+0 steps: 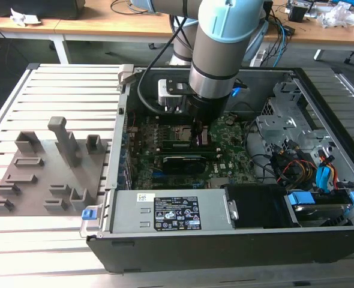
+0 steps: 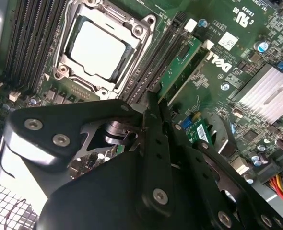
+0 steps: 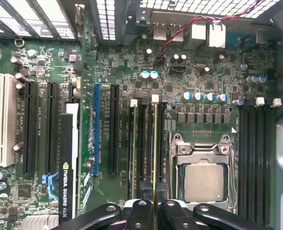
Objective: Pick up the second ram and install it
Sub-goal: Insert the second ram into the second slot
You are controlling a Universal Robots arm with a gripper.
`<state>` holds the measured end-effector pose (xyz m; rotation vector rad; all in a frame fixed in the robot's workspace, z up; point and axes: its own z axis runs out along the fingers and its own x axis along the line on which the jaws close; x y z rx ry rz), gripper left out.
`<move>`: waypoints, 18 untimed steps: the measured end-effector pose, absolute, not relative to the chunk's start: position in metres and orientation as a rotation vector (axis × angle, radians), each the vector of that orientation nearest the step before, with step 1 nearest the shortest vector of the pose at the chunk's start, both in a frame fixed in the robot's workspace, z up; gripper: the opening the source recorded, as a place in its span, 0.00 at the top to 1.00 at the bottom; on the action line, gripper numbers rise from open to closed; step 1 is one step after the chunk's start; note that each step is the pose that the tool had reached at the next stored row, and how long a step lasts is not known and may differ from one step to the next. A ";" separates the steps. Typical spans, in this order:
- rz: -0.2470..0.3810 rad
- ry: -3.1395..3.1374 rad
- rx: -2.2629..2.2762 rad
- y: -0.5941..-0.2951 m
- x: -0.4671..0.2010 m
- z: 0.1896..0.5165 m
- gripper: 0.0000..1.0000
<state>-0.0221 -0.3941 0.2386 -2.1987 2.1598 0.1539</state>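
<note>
Two wrist views and the exterior view place the gripper [image 1: 196,141] low inside an open computer case [image 1: 321,90], which lies on a slatted desk [image 1: 57,252]. The gripper is set over the motherboard [image 1: 228,165], just beside the CPU socket [image 1: 178,133].

In the first wrist view, the second ram [image 3: 154,143] is seen edge-on as a thin yellowish line. It stands upright in one of the memory slots beside the CPU socket [image 3: 204,179], with a white latch at its far end. Its near end runs in between the fingers [image 3: 142,207], which are drawn narrow and closed on it, one on each side. Whether the stick is pressed fully home in the slot cannot be told. Another stick [image 3: 133,148] stands in a slot nearby, further from the socket, with a dark slot between the two. A black graphics card [image 3: 67,167] is seated in a long slot well apart from them.

In the second wrist view, the gripper [image 2: 156,108] is aligned with the dark slots beside the CPU socket [image 2: 100,48]. A green stick [image 2: 180,67] stands upright just past it; which of the two sticks this is cannot be told. A finned heatsink [image 2: 266,88] is mounted further off.

On the exterior view's left, a grey fixture plate [image 1: 45,174] with upright blocks rests on the desk beside the case.
</note>
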 end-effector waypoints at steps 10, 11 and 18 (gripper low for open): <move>0.154 2.152 -2.207 -0.392 -0.022 0.229 0.86; 0.154 2.152 -2.207 -0.392 -0.023 0.229 0.86; 0.154 2.152 -2.207 -0.392 -0.022 0.224 0.86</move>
